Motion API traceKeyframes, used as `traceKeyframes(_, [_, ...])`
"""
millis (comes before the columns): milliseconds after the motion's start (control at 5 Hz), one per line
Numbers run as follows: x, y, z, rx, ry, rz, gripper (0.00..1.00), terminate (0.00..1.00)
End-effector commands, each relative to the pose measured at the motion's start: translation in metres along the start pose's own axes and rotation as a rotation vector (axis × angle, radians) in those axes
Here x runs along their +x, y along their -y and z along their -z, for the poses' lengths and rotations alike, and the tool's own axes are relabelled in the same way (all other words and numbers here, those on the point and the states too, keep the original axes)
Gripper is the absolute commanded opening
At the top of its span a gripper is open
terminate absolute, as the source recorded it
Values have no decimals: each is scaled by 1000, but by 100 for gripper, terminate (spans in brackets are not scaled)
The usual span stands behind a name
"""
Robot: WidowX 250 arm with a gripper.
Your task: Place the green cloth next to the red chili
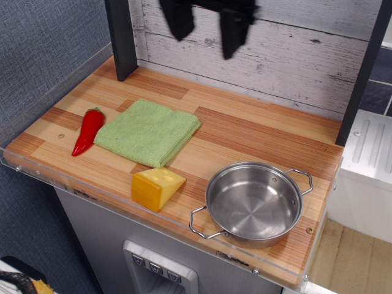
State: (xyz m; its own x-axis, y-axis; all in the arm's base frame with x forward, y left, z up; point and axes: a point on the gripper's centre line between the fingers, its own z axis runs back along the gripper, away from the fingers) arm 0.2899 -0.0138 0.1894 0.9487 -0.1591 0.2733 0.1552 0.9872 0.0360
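Note:
The green cloth (147,132) lies flat and folded on the wooden table, left of centre. The red chili (89,130) lies just left of it, its side almost touching the cloth's left corner. My gripper (207,33) hangs high at the top of the view, in front of the back wall, well above and behind the cloth. Its two dark fingers are spread apart with nothing between them.
A yellow cheese wedge (157,187) sits at the front edge below the cloth. A steel pot (253,203) with two handles stands at the front right. A dark post (120,37) rises at the back left, another (362,67) at the right.

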Motion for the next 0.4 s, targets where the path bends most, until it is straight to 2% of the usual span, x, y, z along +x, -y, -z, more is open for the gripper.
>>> traceKeyframes(0, [-10, 6, -18, -7, 33, -61, 100, 0])
traceKeyframes(200, [-10, 6, -18, -7, 33, -61, 100, 100])
